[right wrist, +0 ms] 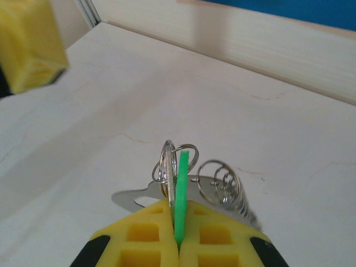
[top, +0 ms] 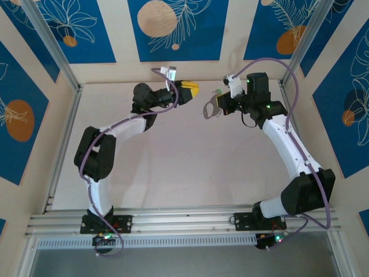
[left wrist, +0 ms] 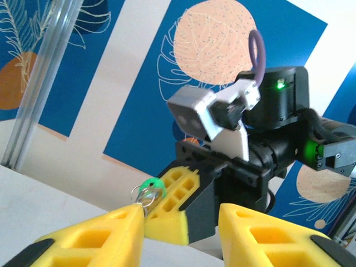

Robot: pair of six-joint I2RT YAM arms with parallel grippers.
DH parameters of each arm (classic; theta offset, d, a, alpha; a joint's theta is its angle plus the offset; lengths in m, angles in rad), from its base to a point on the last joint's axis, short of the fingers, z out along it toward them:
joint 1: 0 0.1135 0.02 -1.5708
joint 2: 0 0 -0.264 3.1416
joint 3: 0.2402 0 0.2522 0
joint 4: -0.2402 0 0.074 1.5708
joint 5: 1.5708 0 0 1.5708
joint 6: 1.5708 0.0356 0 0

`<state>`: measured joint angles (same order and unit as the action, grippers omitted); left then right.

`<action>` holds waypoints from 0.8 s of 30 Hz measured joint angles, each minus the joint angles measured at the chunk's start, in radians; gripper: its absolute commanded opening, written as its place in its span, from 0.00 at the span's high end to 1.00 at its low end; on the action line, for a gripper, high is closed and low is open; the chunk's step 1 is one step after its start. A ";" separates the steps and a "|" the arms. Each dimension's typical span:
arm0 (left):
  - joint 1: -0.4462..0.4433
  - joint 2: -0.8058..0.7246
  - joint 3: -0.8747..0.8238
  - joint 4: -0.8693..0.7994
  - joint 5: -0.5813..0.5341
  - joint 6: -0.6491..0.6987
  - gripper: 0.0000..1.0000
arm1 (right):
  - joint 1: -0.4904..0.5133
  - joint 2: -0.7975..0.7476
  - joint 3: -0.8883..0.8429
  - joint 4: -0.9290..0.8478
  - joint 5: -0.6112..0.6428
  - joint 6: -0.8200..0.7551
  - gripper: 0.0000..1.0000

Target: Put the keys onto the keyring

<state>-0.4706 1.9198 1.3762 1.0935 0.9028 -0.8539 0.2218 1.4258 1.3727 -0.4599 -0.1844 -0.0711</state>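
Pinching the tiny silvery green-headed key (right wrist: 181,172) in my right gripper (right wrist: 177,214), I am holding my left gripper (left wrist: 181,219) parted, empty.

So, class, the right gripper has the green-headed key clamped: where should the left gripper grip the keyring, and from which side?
Probably the bare curve of the keyring, which juts from the right gripper toward the left gripper. Come in from that side, fingers across the thin loop. The key's green head is clamped edge-on with small wire rings crowding it, leaving little room.
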 measured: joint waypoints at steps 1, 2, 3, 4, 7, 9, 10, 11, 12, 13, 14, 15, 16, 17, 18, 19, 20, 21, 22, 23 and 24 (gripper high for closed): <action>0.004 -0.004 -0.005 0.003 -0.004 0.000 0.60 | 0.000 0.014 0.001 0.003 0.000 0.000 1.00; 0.006 -0.007 -0.009 0.004 -0.008 0.000 0.60 | 0.000 0.029 0.002 0.005 -0.001 0.001 1.00; 0.009 -0.008 -0.013 0.007 -0.013 0.000 0.60 | 0.000 0.043 0.002 0.010 -0.003 0.003 1.00; 0.011 -0.010 -0.014 0.008 -0.016 0.000 0.60 | 0.000 0.060 0.005 0.012 -0.003 0.006 1.00; 0.015 -0.010 -0.017 0.014 -0.022 0.000 0.60 | 0.002 0.112 0.030 0.025 -0.008 0.016 1.00; 0.018 -0.010 -0.018 0.018 -0.024 0.000 0.60 | 0.009 0.144 0.051 0.038 -0.010 0.023 1.00; 0.019 -0.010 -0.019 0.021 -0.026 0.000 0.60 | 0.013 0.163 0.063 0.046 -0.011 0.027 1.00; 0.022 -0.010 -0.020 0.023 -0.028 0.000 0.60 | 0.017 0.179 0.075 0.053 -0.013 0.029 1.00; 0.024 -0.010 -0.022 0.025 -0.031 0.000 0.60 | 0.023 0.202 0.093 0.058 -0.016 0.031 1.00; 0.026 -0.010 -0.023 0.026 -0.034 0.000 0.60 | 0.029 0.227 0.111 0.068 -0.018 0.034 1.00; 0.027 -0.010 -0.024 0.026 -0.037 0.000 0.60 | 0.034 0.248 0.124 0.078 -0.020 0.037 1.00; 0.029 -0.010 -0.024 0.028 -0.039 -0.001 0.60 | 0.039 0.274 0.140 0.088 -0.024 0.038 1.00; 0.031 -0.010 -0.024 0.029 -0.041 -0.001 0.60 | 0.043 0.301 0.154 0.098 -0.026 0.042 1.00; 0.032 -0.010 -0.024 0.029 -0.043 -0.001 0.60 | 0.047 0.322 0.165 0.104 -0.026 0.045 1.00; 0.034 -0.010 -0.024 0.031 -0.045 -0.002 0.60 | 0.050 0.348 0.175 0.113 -0.026 0.046 1.00; 0.035 -0.010 -0.024 0.033 -0.045 -0.003 0.60 | 0.054 0.370 0.178 0.123 -0.026 0.050 1.00; 0.037 -0.010 -0.024 0.036 -0.045 -0.003 0.60 | 0.058 0.387 0.178 0.129 -0.025 0.053 1.00; 0.039 -0.010 -0.024 0.039 -0.047 -0.003 0.60 | 0.061 0.406 0.173 0.139 -0.025 0.057 1.00; 0.039 -0.010 -0.024 0.044 -0.048 -0.004 0.60 | 0.064 0.418 0.159 0.154 -0.025 0.062 1.00; 0.040 -0.010 -0.024 0.046 -0.048 -0.004 0.60 | 0.067 0.424 0.143 0.166 -0.025 0.068 1.00; 0.041 -0.010 -0.024 0.050 -0.048 -0.008 0.60 | 0.071 0.425 0.113 0.180 -0.025 0.076 1.00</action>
<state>-0.4294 1.9102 1.3521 1.1439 0.8547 -0.8616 0.2932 1.8507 1.4860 -0.2802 -0.2092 0.0044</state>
